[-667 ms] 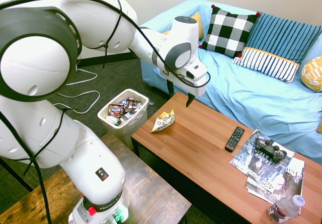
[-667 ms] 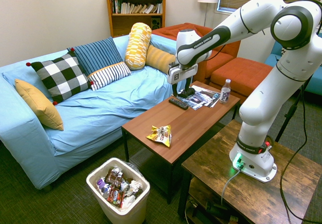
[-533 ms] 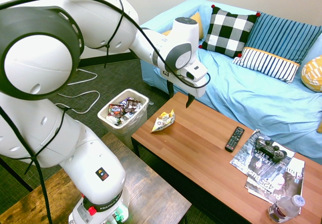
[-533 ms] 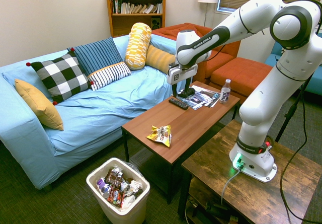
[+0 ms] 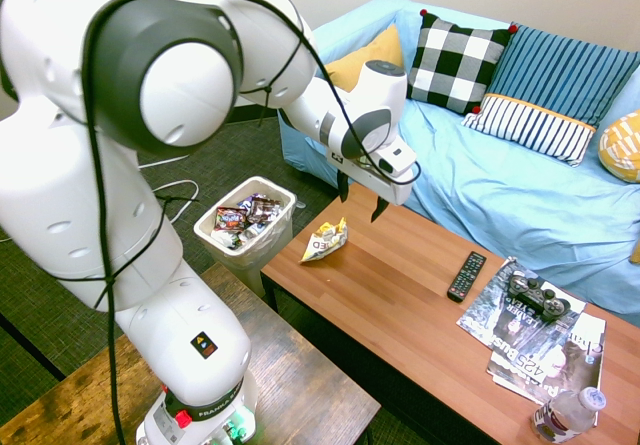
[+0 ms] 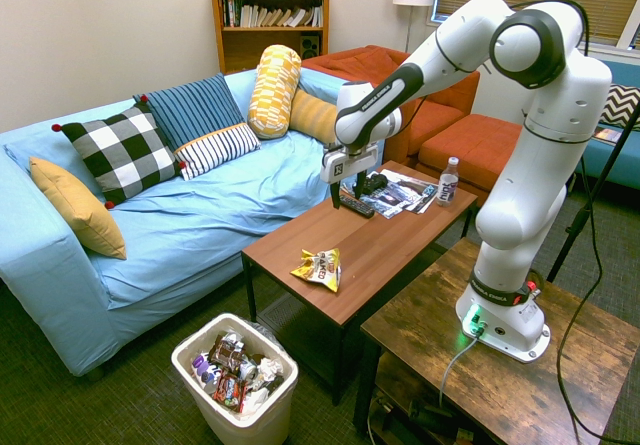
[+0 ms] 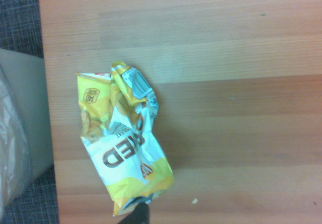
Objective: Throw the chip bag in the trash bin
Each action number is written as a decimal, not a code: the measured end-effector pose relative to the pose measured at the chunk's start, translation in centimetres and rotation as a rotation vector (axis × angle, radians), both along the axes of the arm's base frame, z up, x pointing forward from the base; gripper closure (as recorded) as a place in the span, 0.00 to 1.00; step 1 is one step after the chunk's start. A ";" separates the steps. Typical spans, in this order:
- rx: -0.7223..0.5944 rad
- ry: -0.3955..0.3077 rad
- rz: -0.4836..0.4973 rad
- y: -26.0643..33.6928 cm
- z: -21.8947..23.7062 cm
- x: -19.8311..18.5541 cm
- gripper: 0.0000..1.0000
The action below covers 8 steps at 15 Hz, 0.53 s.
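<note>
The chip bag [image 5: 326, 240], crumpled yellow-and-white foil, lies near the end of the wooden coffee table [image 5: 400, 310] closest to the trash bin. It also shows on the table in the second exterior view [image 6: 318, 268] and left of centre in the wrist view [image 7: 123, 148]. The off-white trash bin [image 5: 262, 252] stands on the carpet just past that table end [image 6: 250, 427], with wrappers inside; its wall edges the wrist view [image 7: 30, 118]. My gripper [image 5: 360, 198] hangs open above the table, a short way above and beside the bag, holding nothing [image 6: 342, 197].
Further along the table lie a black remote [image 5: 466, 276], magazines [image 5: 530, 350] with a game controller [image 5: 535, 295] on top, and a water bottle [image 5: 567, 413]. A blue sofa [image 5: 500, 195] with pillows runs behind the table.
The arm's elbow has moved and the gripper has dropped lower and shifted toward the chip bag. The bag and the bin have not moved. The fingers stay apart.
</note>
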State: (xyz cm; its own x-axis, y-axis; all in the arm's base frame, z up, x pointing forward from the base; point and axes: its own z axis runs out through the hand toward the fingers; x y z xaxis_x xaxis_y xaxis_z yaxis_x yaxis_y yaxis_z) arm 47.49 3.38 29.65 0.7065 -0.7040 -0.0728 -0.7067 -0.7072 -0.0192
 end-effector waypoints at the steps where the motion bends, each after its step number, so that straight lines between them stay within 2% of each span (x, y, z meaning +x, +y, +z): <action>1: 0.012 0.015 0.012 0.4 -1.3 0.7 0.00; 8: 0.076 0.099 0.091 3.5 -9.0 5.6 0.00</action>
